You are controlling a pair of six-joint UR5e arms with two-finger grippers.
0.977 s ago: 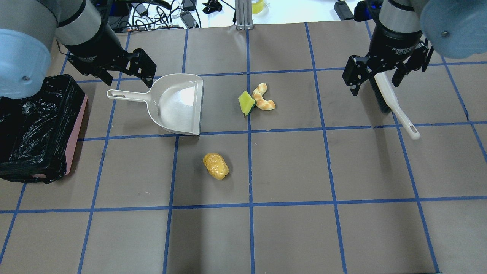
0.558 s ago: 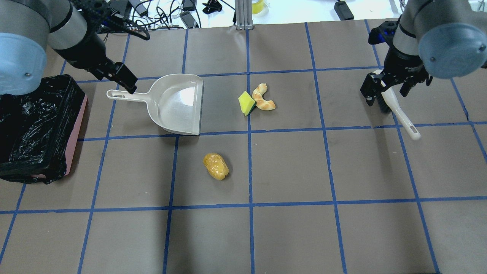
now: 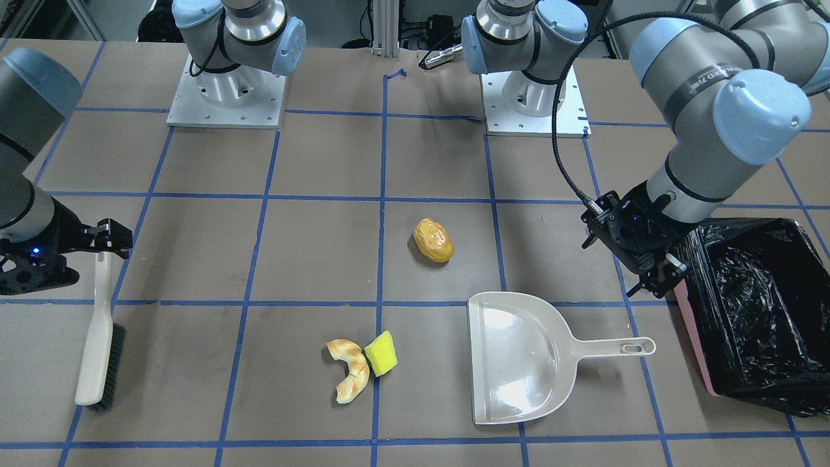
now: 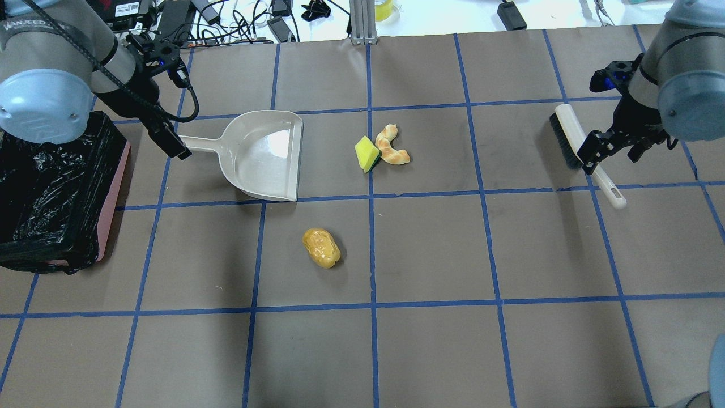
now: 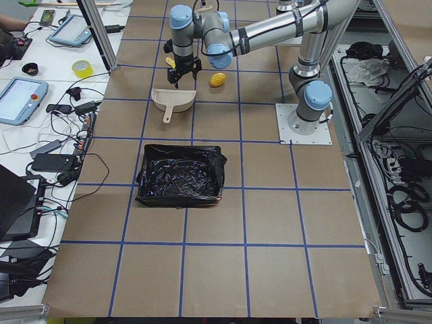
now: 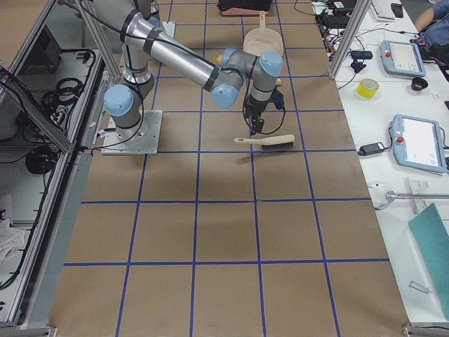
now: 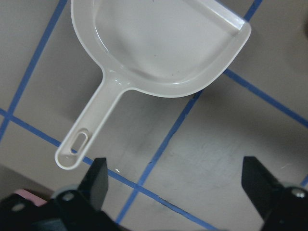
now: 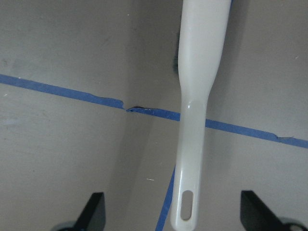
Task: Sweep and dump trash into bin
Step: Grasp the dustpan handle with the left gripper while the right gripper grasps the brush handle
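Observation:
The beige dustpan (image 4: 263, 154) lies flat, its handle pointing at the bin (image 4: 51, 187), a pink tub lined with a black bag. My left gripper (image 4: 173, 144) is open and well above the handle's end; in the left wrist view the handle (image 7: 91, 130) lies just ahead of its fingers (image 7: 94, 180). The yellow sponge (image 4: 367, 153) touches the croissant piece (image 4: 392, 146). The potato-like lump (image 4: 321, 247) lies alone, nearer the robot. My right gripper (image 4: 606, 158) is open and still well above the handle of the white brush (image 4: 583, 150), which lies below its fingers (image 8: 94, 211).
Brown paper with a blue tape grid covers the table (image 4: 430, 340). Cables and an aluminium post (image 4: 362, 22) sit at the far edge. The bin also shows in the front view (image 3: 752, 311), right of the dustpan (image 3: 519, 363).
Both grippers have turned and come down. The left one moved to the end of the dustpan's handle. The right one moved along the brush to its handle. The trash has not moved.

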